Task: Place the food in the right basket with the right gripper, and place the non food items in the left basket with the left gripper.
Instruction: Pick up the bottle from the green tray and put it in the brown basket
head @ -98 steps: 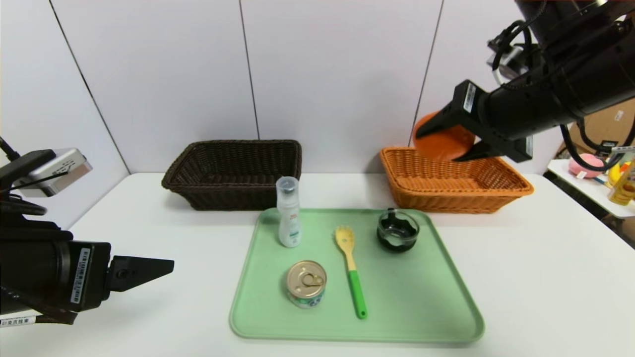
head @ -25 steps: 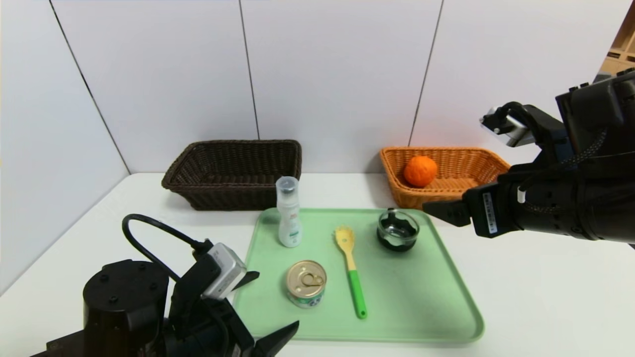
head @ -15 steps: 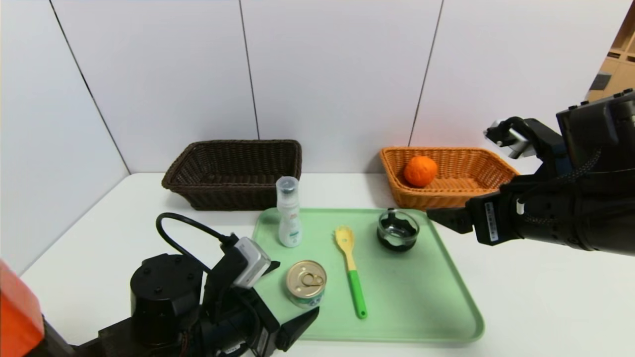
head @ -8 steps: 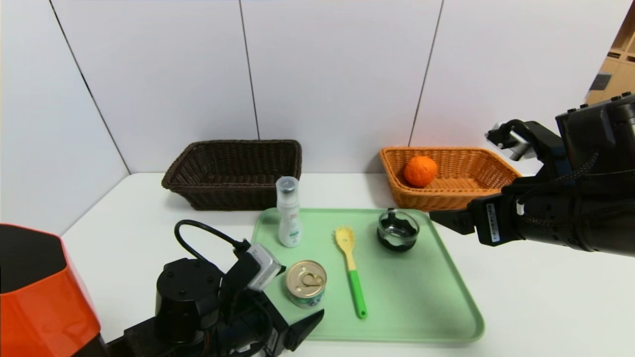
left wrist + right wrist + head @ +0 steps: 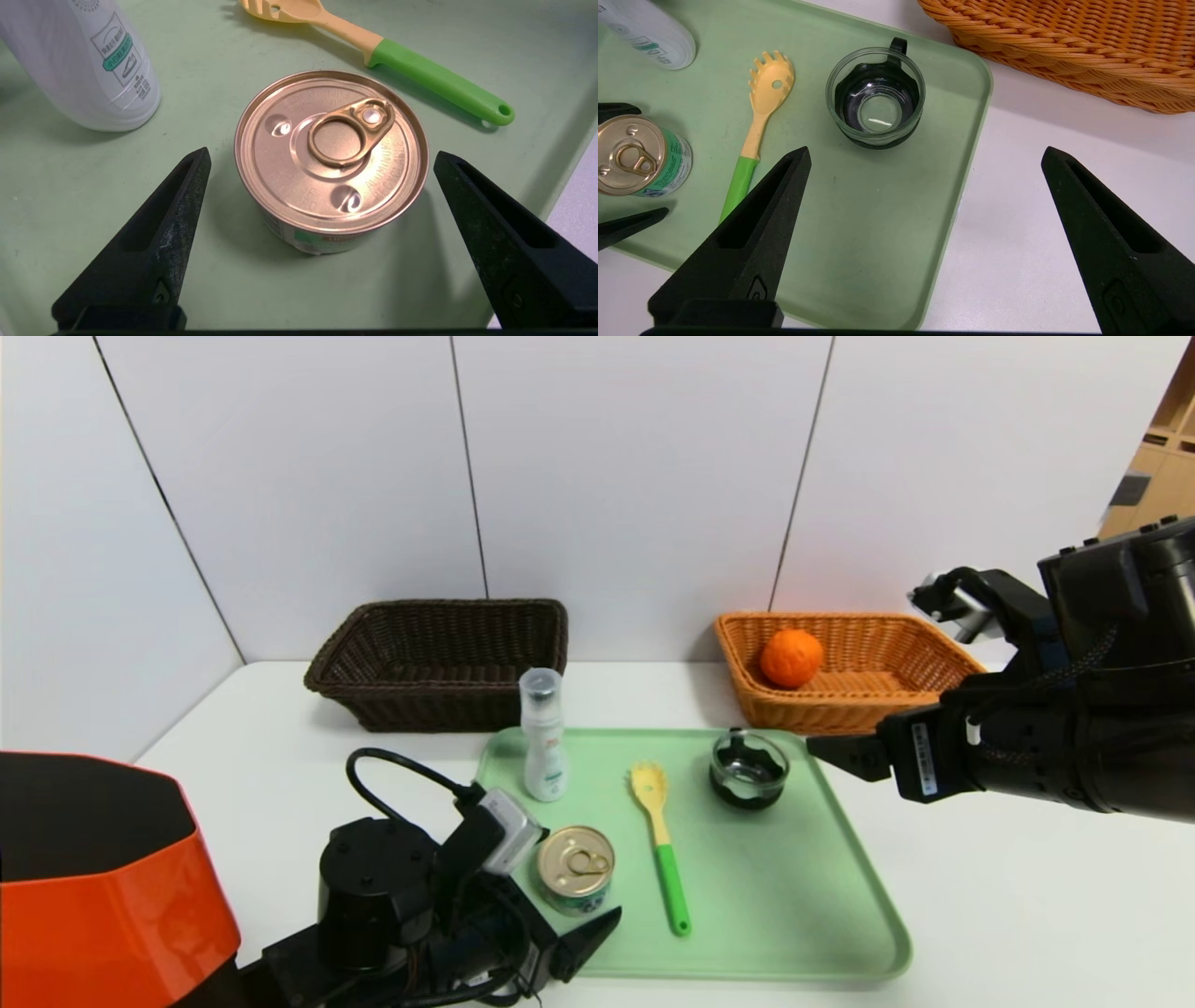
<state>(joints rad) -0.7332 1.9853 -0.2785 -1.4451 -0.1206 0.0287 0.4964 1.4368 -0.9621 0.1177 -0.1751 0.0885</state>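
The left gripper [image 5: 322,156] has come in over the tray [image 5: 766,961] since a moment ago — its claw is spread wide around the tin can [image 5: 331,154], pinching nothing. The right gripper [image 5: 927,151], also spread, hangs near the tray's right edge. The orange [image 5: 792,658] now lies in the orange-tan basket [image 5: 840,717], so one food item seems done; the can is food too — by the look of it, the left gripper's job.

Left jaws [image 5: 581,887] moved in — now around the can [image 5: 575,870].
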